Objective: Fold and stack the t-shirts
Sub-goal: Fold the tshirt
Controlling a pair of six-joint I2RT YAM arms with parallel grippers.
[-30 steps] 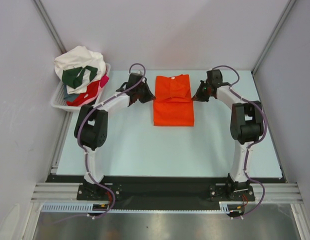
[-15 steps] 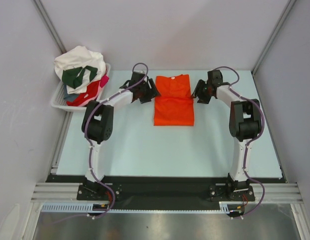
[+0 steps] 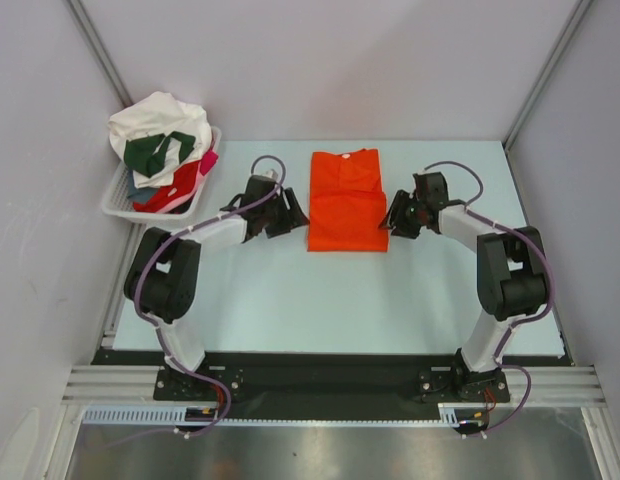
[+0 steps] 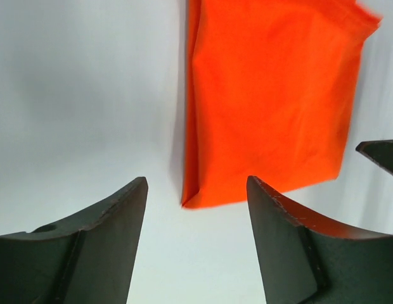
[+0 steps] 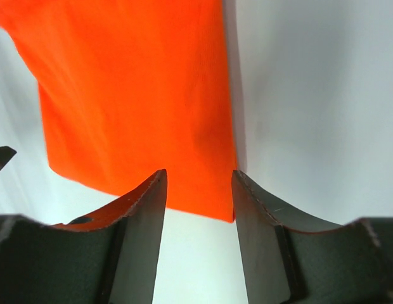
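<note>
The left gripper [image 4: 196, 190] has its jaws apart and holds nothing; it points at the near left corner of the bright orange short-sleeved fabric t-shirt [image 4: 266, 107]. The right gripper [image 5: 198, 180] is also apart and empty, just before the near right corner. Seen from above, they sit at 9 and 3 o'clock of this shirt, close beside it. The shirt lies flat as a neat rectangle at 12 o'clock from the middle of the pale blue table [image 3: 320, 300], so I judge its folding is nearly or fully done. The heap of white, dark green, red and pink t-shirts [image 3: 160, 140] waits unfolded in the white plastic slatted basket [image 3: 118, 205] at 10 o'clock, so most work remains. The orange edges lie thin against the table; wide open room is at 6 o'clock.
</note>
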